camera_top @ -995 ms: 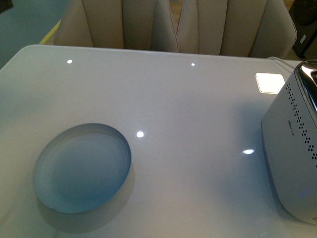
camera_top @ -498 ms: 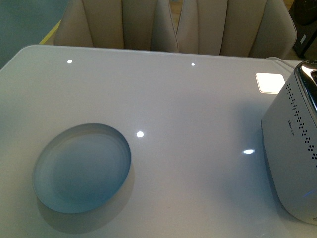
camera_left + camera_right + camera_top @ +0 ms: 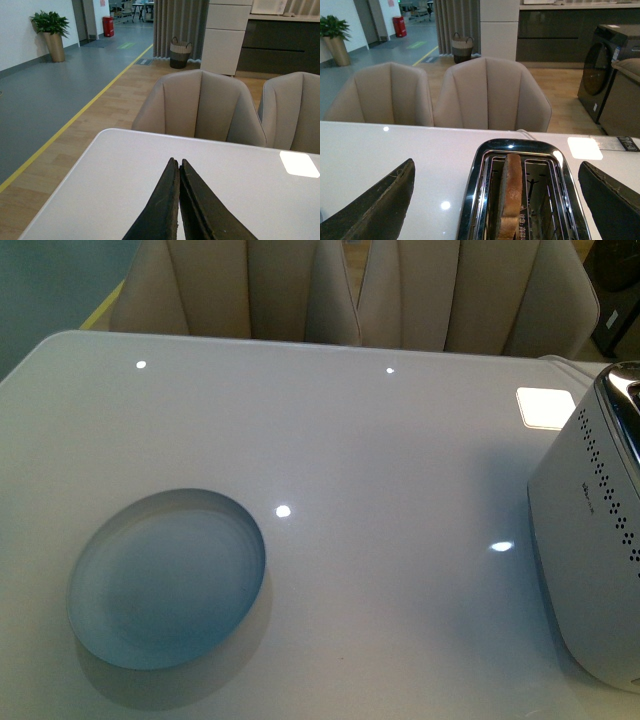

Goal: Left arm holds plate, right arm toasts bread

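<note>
Bread (image 3: pixel 511 195) stands upright in the toaster (image 3: pixel 522 150) at the desk's (image 3: pixel 380 450) right edge; right fingers (image 3: pixel 495 200) spread wide above it. Plate (image 3: pixel 166 578) waits near the left front corner, left fingers (image 3: pixel 179 200) clenched empty.

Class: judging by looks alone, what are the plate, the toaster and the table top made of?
Plate: probably glazed ceramic or frosted glass; pale blue-grey, soft sheen, concentric ridges. Toaster: polished metal top, since it mirrors the room; its perforated white body looks like painted metal or plastic. Table top: glossy white, perhaps glass or lacquer, given the sharp lamp reflections.
</note>
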Robot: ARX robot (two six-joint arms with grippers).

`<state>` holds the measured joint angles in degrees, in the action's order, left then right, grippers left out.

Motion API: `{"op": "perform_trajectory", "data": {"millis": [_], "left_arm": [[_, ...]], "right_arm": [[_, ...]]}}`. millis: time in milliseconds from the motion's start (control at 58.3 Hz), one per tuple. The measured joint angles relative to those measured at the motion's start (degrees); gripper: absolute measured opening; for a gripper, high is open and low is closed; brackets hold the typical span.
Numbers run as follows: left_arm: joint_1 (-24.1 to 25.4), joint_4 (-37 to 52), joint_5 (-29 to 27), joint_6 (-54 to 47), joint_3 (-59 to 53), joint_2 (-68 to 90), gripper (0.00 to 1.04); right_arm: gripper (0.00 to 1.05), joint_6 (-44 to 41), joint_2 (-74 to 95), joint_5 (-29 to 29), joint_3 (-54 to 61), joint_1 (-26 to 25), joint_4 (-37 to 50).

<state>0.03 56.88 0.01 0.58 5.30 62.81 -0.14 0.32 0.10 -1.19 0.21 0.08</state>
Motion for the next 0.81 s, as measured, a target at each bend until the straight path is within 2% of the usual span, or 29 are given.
{"op": "perform_trajectory", "data": {"millis": [806], "left_arm": [[0.0,-30.0,0.0,-0.1,-4.5,-35.6,0.03]], "right_arm": [[0.96,0.0,0.0,0.0,0.0,0.0,0.0]]}}
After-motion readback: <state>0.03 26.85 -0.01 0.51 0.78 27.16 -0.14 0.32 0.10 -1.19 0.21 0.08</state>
